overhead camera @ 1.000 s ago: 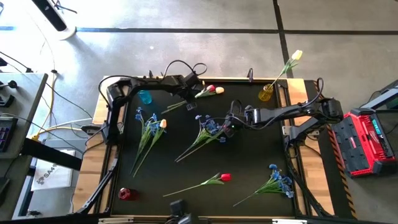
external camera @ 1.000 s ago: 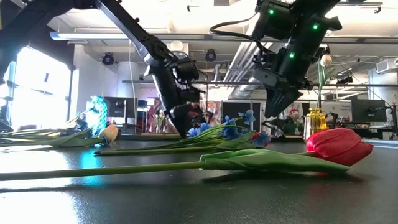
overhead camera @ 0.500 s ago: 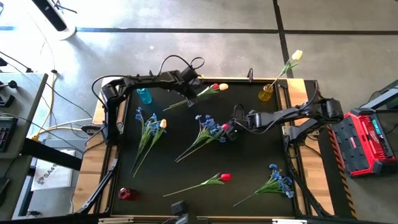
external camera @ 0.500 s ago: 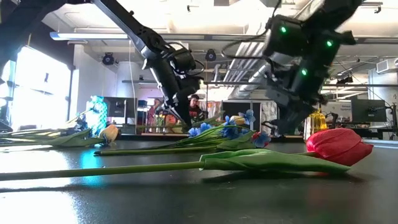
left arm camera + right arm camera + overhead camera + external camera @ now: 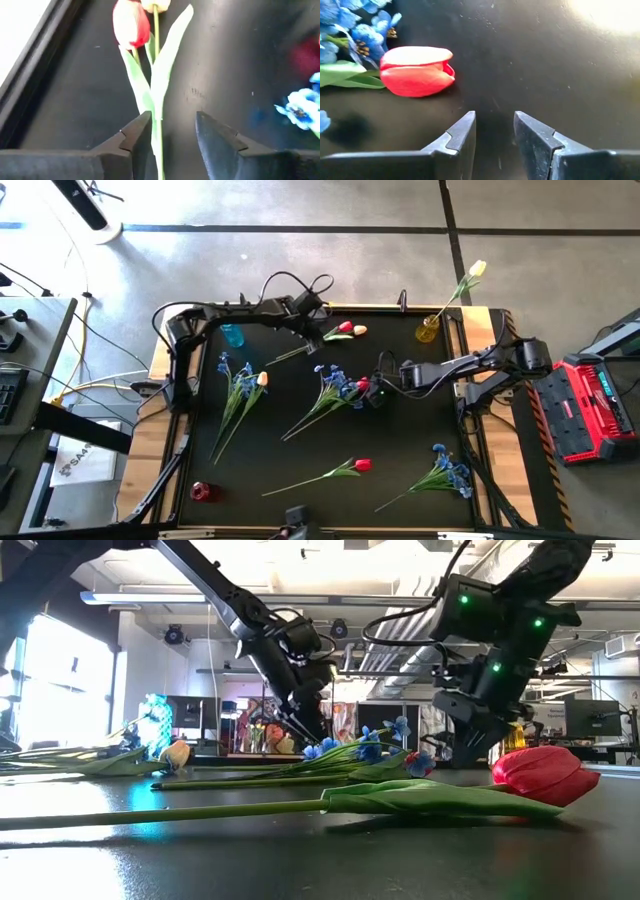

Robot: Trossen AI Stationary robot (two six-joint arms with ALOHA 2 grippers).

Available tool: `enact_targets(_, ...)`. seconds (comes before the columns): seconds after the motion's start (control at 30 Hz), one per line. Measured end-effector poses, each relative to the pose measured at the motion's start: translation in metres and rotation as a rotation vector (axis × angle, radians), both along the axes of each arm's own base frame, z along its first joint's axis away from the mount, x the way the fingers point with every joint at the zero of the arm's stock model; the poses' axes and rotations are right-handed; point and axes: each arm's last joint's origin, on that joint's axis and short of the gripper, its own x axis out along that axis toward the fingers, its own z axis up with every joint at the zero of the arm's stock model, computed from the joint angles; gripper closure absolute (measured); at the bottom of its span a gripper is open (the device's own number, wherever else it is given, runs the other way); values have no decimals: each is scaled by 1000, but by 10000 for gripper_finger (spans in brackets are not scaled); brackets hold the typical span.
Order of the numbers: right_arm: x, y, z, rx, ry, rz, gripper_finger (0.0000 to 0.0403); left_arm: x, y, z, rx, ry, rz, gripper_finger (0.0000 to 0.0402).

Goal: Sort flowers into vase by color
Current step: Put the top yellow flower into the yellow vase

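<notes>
A red tulip (image 5: 131, 22) and a cream tulip (image 5: 155, 5) lie side by side on the black table near its far edge (image 5: 345, 330). Their stems (image 5: 159, 145) run between the fingers of my open left gripper (image 5: 172, 122), which slants down over them (image 5: 312, 330). My right gripper (image 5: 495, 120) is open too, low over bare table at mid-table (image 5: 372, 392). Just beside it lie another red tulip head (image 5: 417, 77) and a blue spray (image 5: 335, 385). The yellow vase (image 5: 428, 330) at the far right holds a cream tulip (image 5: 477, 268). My left gripper stands open astride the two tulip stems (image 5: 159, 145), slanting down from the table's left. The stems lie along the table close to the inner side of one finger (image 5: 142, 132). I cannot tell whether that finger touches them.
A blue vase (image 5: 232, 335) stands at the far left and a red vase (image 5: 203, 492) at the near left corner. A blue spray with an orange-tipped tulip (image 5: 240, 385) lies left of centre. A red tulip (image 5: 350, 467) and another blue spray (image 5: 445, 472) lie near the front.
The pair of tulips under my left gripper was raised at its heads half a second ago and now lies flat on the table. My left gripper has tipped up a little. My right gripper has come down toward the table beside the blue spray.
</notes>
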Motion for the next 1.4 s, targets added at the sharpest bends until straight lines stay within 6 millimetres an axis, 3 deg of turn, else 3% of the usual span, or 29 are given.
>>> enact_targets(0.33, 2, 0, 0, -2, -9, 18, 279, 12, -3, -23, 37, 8, -51, 257)
enact_targets(0.7, 1, 0, 0, 0, -6, 22, 279, 5, 12, -30, 35, 15, -41, 261)
enact_targets(0.9, 2, 0, 1, -2, -9, 24, 279, 8, 9, -43, 50, 56, -75, 286)
enact_targets(1.13, 1, 0, 1, 0, -6, 25, 279, 9, 10, -41, 55, 53, -79, 321)
enact_targets(1.4, 1, 0, 0, 5, -2, 18, 279, 7, 16, -30, 56, 9, -15, 394)
